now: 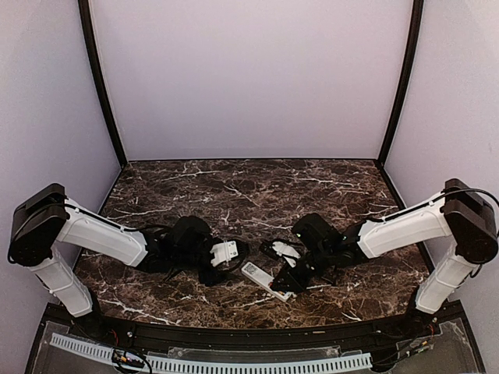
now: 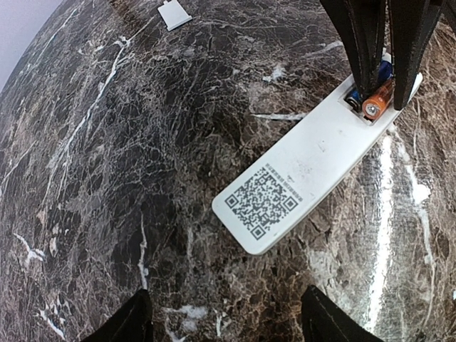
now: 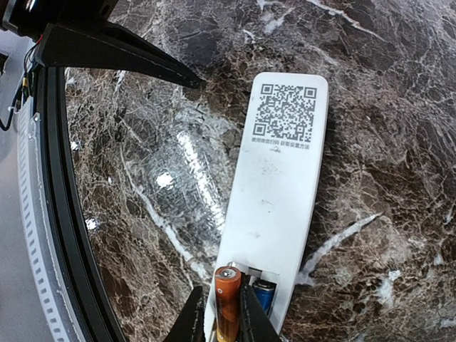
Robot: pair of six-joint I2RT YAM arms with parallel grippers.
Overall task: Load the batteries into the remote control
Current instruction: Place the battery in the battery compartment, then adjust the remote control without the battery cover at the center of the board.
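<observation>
The slim white remote control (image 2: 299, 164) lies sticker-side up near the middle of the front edge of the dark marble bench (image 2: 107, 178). The blue cylindrical battery (image 3: 265, 293) sits in its open end. Beside it, the orange cylindrical battery (image 3: 226, 296) lies between the narrow-set fingers of the right claw (image 3: 222, 313); pinched or merely flanked, I cannot tell. The left claw (image 2: 226, 317) hangs wide open, empty, by the sticker end.
</observation>
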